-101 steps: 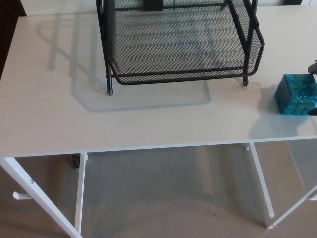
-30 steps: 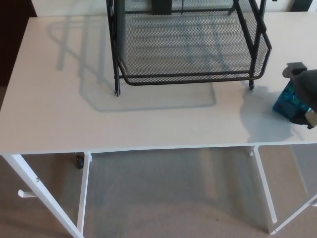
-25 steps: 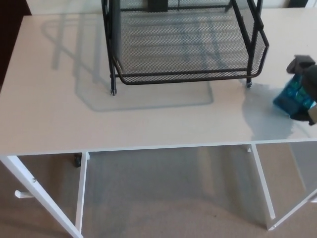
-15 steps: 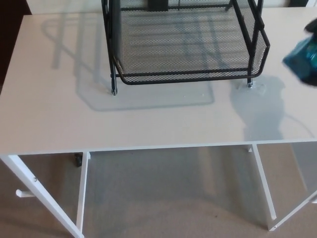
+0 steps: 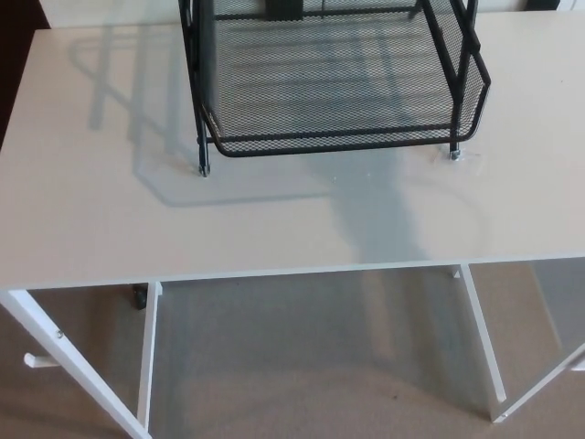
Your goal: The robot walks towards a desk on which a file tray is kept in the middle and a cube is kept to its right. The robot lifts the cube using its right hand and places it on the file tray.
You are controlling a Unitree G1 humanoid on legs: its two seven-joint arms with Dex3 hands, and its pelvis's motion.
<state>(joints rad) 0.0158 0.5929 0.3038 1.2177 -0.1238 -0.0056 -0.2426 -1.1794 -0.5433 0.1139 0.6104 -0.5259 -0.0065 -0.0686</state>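
The black wire-mesh file tray [image 5: 340,142] stands at the back middle of the white desk [image 5: 110,210]; its top is cut off by the picture's upper edge. The blue cube does not show anywhere in the head view, and the desk patch to the right of the tray where it lay is bare. Neither of my hands shows. A long grey shadow [image 5: 375,215] crosses the desk in front of the tray, running down toward the front edge.
The desk's front edge [image 5: 274,272] runs across the middle of the picture, with white legs [image 5: 480,338] and grey carpet [image 5: 311,366] below it. A dark strip [image 5: 14,64] borders the desk at the far left.
My right hand rose from the desk with the blue cube in it and left the picture at the upper right. The shadow on the desk shifted left, toward the tray's front.
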